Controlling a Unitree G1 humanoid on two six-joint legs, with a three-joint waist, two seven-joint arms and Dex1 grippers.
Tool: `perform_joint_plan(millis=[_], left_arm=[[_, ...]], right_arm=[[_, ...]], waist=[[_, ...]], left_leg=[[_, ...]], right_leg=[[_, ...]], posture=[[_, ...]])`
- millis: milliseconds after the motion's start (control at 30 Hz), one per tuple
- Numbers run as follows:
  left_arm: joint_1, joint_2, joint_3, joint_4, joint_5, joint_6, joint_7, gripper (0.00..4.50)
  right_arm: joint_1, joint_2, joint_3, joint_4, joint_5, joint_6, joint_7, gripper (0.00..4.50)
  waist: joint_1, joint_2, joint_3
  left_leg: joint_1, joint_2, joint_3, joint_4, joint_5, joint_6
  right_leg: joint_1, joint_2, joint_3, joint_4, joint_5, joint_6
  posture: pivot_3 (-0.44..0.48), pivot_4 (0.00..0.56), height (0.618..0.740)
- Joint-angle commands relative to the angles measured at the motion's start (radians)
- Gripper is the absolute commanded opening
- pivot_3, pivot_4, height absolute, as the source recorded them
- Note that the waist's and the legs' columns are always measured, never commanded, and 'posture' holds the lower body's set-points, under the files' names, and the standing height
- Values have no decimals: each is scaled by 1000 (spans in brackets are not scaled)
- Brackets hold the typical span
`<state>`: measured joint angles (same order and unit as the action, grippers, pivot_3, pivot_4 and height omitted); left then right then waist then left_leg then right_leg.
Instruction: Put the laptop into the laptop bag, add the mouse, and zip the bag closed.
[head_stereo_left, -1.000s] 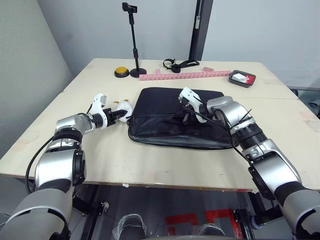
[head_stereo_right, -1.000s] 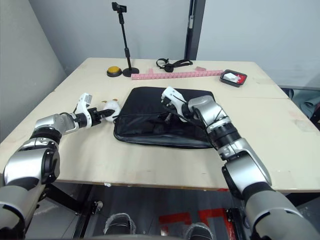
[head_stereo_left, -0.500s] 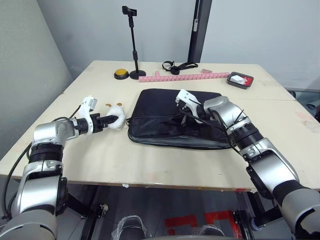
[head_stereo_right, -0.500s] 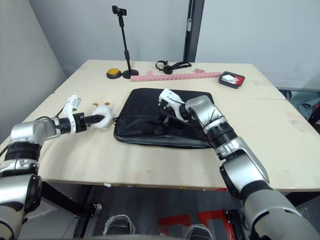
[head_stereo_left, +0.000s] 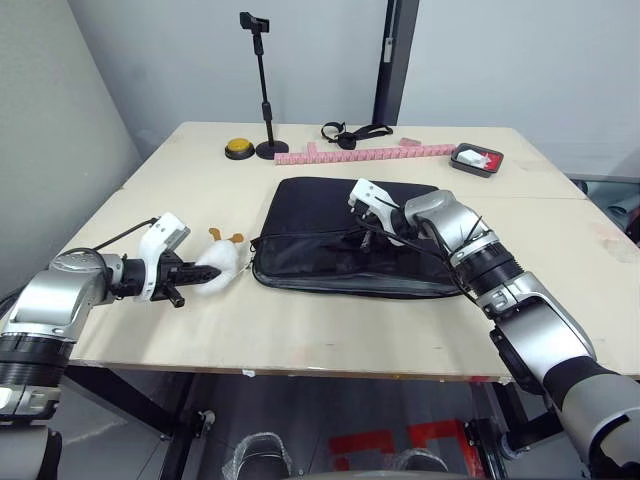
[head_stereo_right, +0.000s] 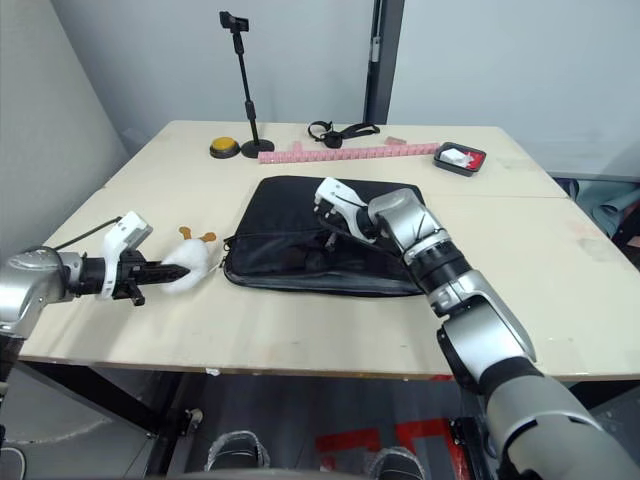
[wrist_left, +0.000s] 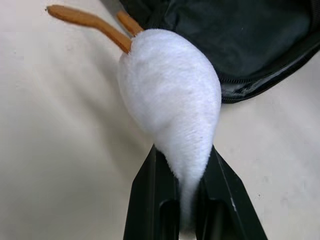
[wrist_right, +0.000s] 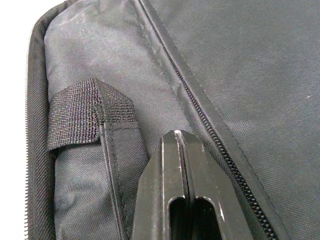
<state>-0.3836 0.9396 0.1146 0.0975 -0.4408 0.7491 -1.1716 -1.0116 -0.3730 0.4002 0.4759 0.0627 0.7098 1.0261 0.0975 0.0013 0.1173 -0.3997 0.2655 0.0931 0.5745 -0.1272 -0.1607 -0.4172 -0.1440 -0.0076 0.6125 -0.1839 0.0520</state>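
Observation:
The black laptop bag lies flat in the middle of the table. My right gripper rests on its top panel, shut, with its fingers pressed together beside a zipper line and a webbing handle. Left of the bag, near the table's front edge, my left gripper is shut on a white plush toy with orange feet, holding it by its narrow end. The laptop and the mouse are out of view.
At the table's far side stand a phone stand, a yellow button, a pink strip, a black strap and a small red-and-black tray. A grey wall runs along the left.
My left gripper has drawn the plush toy away from the bag's left edge, leftward and toward the front of the table. The right gripper stays on the bag, barely shifted.

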Motion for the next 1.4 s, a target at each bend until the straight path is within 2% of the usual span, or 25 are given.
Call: perform_joint_plan(millis=[33,100,367,667,867,1133,1400], left_arm=[[65,26,62,-179,-110,-17,-96,29],[106,35,69,-233,-138,-6,-113,29],[223,75,54,-314,-95,-136,-137,29],[325,54,-20,-443,-14,-305,-118,29],[306,22,-82,-411,60,-409,-93,29],[307,-49,-204,-482,126,-519,-79,29],[186,-154,-360,-381,219,-567,-74,29]], right_arm=[[24,-8,38,58,-48,34,-1,0],[24,-7,38,56,-48,37,2,0],[13,-10,47,60,-60,41,25,0],[10,-8,55,49,-63,51,41,0],[7,-4,59,52,-68,54,46,0],[8,-6,60,46,-73,62,53,0],[4,-2,61,49,-74,65,54,0]], waist=[[-3,0,0],[-5,0,0],[-5,0,0],[-8,0,0],[-8,1,0],[-8,1,-1],[-7,2,-4]], left_leg=[[0,0,0,0,0,0],[0,0,1,-1,0,0],[0,0,1,-2,0,0],[0,0,2,-4,0,-1],[1,1,2,-4,0,-1],[1,1,2,-4,0,-1],[1,0,3,-4,0,-1]], right_leg=[[0,0,0,0,-1,-1],[0,0,0,0,-2,-3],[-2,0,0,0,-3,-4],[-2,0,0,-1,-3,-4],[-2,1,1,1,-3,-3],[-2,1,2,0,-3,-3],[-3,1,2,1,-3,-3]], posture=[[0,150,740],[0,150,740],[0,150,740],[0,150,740],[0,150,740],[0,150,740],[0,150,740]])
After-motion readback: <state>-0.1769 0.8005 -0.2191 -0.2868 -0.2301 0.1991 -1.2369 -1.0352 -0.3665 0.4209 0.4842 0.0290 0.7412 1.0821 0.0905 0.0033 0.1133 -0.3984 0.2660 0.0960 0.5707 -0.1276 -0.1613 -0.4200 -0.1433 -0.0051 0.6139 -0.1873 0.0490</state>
